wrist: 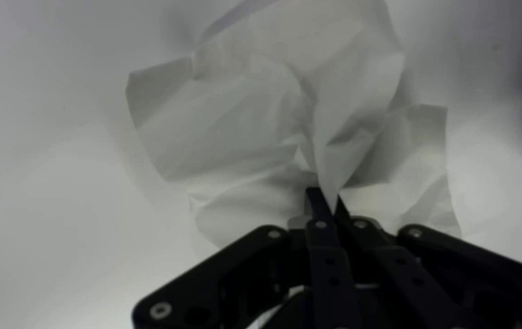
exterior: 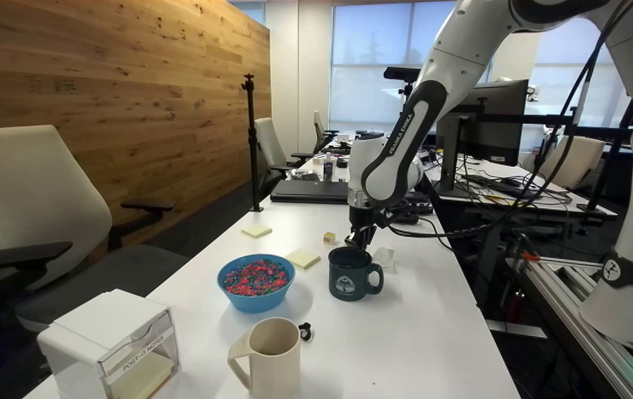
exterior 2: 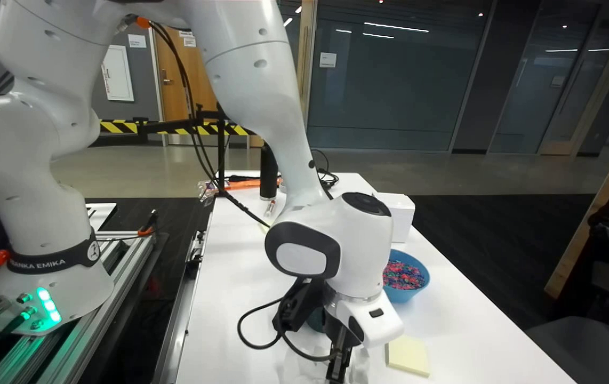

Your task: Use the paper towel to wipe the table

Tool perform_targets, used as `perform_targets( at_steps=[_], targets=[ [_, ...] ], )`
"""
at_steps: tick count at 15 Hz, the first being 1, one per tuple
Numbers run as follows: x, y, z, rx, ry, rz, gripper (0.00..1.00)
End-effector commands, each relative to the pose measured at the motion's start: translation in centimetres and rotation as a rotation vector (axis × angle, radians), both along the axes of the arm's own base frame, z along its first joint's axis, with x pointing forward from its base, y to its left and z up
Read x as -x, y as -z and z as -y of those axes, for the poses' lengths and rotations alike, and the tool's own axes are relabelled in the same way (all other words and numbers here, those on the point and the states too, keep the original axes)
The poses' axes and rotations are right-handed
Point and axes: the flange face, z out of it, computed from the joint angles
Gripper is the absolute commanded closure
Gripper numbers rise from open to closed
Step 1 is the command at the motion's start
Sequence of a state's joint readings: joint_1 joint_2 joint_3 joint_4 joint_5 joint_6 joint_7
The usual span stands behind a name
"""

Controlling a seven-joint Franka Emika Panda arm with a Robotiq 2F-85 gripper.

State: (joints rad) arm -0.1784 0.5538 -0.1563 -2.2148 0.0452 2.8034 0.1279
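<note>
You have the paper towel (wrist: 252,123) in the gripper (wrist: 328,205): jaws closed, a gathered fold pinched between the fingertips (wrist: 316,203). Rest of the sheet fans out around the grip, creased, low over the table (exterior: 422,343); can't tell you how much of it touches the top. In an exterior view you see the towel just behind the dark mug (exterior: 347,285), on its handle side, partly hidden. Mug stands upright; can't tell if gripper and mug touch. Small cube (exterior: 329,238) sits near the gripper, on the opposite side from the towel. Yellow note stack (exterior: 304,259) lies between gripper and blue bowl (exterior: 255,303); you get the bowl, holding red and blue bits, in both exterior views. Another note stack (exterior: 256,230) lies farther back, near the table edge. Closer to that camera: small black item (exterior: 305,331) just beside the cream mug (exterior: 275,366), also upright. White box (exterior: 106,318) with a clear side and POST-IT NOTES label stands by the left table edge.
</note>
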Motion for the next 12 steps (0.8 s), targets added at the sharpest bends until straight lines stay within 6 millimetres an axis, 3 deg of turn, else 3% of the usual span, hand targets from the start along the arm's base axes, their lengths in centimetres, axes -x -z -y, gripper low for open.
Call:
perform_targets(
  at_steps=[1, 7, 12],
  targets=[
    [2.7, -0.2, -1.2, -0.017, -0.053, -0.03, 1.0],
    [6.1, -0.3, -1.8, -0.018, -0.155, -0.078, 1.0],
    [6.5, 0.0, 0.4, -0.005, -0.123, -0.097, 1.0]
  ],
)
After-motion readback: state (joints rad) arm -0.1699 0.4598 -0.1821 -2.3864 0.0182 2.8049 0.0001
